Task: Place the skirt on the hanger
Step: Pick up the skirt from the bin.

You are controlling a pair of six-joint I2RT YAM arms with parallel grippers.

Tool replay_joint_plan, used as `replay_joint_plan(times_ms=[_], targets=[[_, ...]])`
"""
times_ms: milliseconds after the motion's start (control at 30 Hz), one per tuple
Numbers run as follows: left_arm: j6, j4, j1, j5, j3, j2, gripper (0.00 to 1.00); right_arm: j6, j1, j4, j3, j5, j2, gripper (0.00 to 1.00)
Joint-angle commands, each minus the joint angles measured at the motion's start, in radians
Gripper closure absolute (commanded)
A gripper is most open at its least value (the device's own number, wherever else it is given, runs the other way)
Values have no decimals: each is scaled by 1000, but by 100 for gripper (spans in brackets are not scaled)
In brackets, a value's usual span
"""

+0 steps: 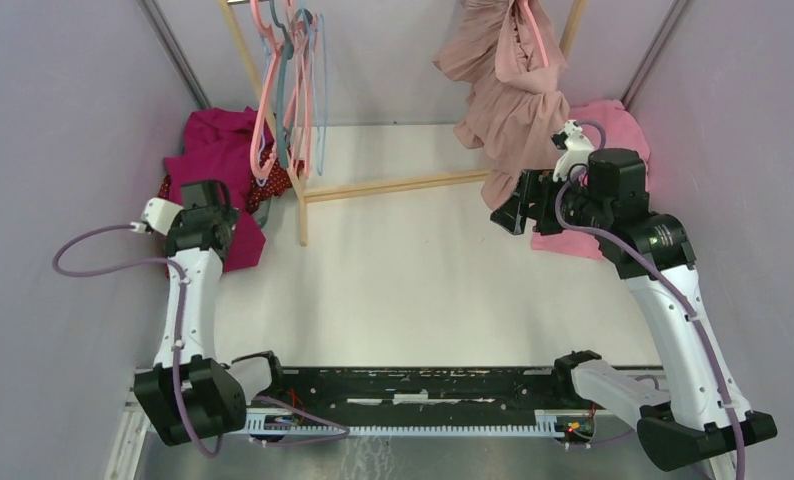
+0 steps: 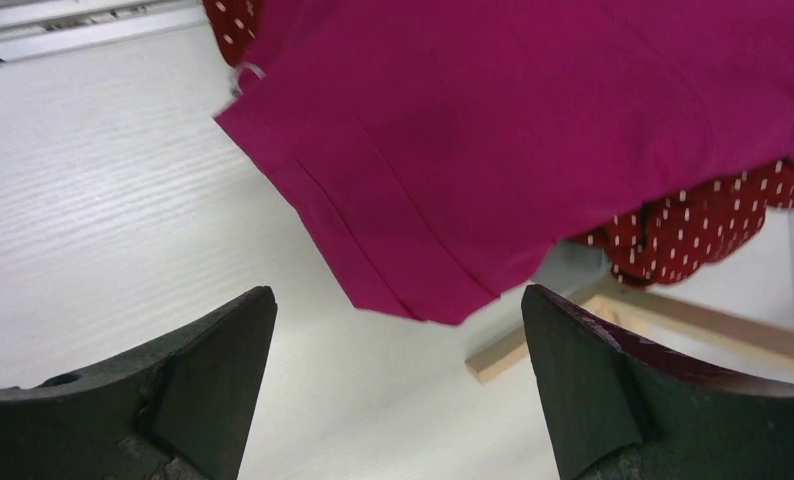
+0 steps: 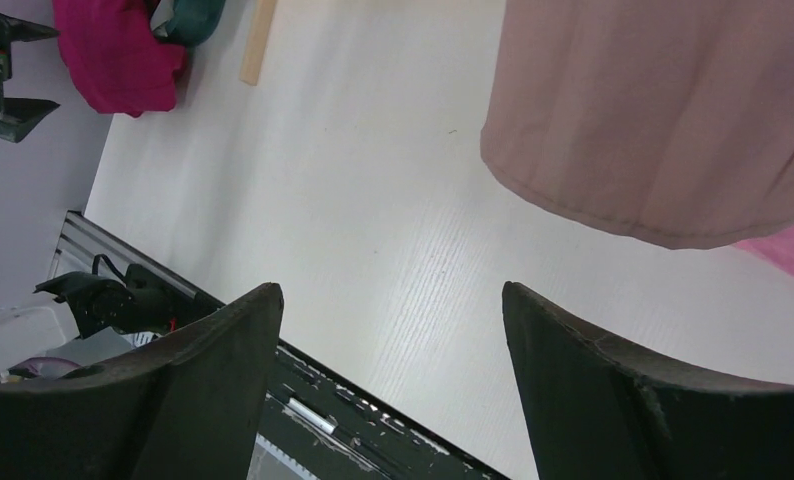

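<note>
Left claw (image 2: 398,300) hovers, fingers apart, over the magenta skirt (image 2: 493,130) lying on the desk (image 2: 93,200). Hangers (image 1: 291,80) hang from the wooden rack (image 1: 393,186). Right claw (image 3: 391,290), also apart, is near a hanging dusty-pink garment (image 3: 663,110).

skirt (image 1: 508,95) hangs at rack (image 1: 393,186) right end, hangers (image 1: 288,70) left end, clothes pile (image 1: 218,145) left.

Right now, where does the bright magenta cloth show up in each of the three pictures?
Top external: the magenta cloth lies heaped at the far left.
Left wrist: it fills the upper middle.
Right wrist: small, in the top-left corner.
Shared landmark: the wooden rack foot beside it, seen in all three.
</note>
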Motion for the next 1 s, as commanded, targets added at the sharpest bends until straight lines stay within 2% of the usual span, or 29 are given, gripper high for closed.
replay_joint_plan(times_ms=[0, 100, 267, 600, 833, 900, 967], targets=[[72, 78, 131, 14, -30, -31, 1, -20, 27, -11, 73, 46, 9, 14], [94, 109, 251, 73, -68, -23, 1, -16, 51, -22, 86, 59, 28, 15], [169, 198, 353, 139, -113, -11, 1, -16, 120, -38, 113, 114, 68, 16], [242, 404, 466, 325, -190, 115, 0, -17, 203, -31, 118, 180, 118, 16], [225, 534, 477, 382, -233, 120, 2, -21, 226, -20, 123, 192, 145, 16], [223, 558, 477, 383, -234, 136, 7, -25, 230, -21, 124, 196, 147, 16], [220, 566, 479, 400, -228, 160, 20, -29, 233, -20, 122, 202, 146, 16]])
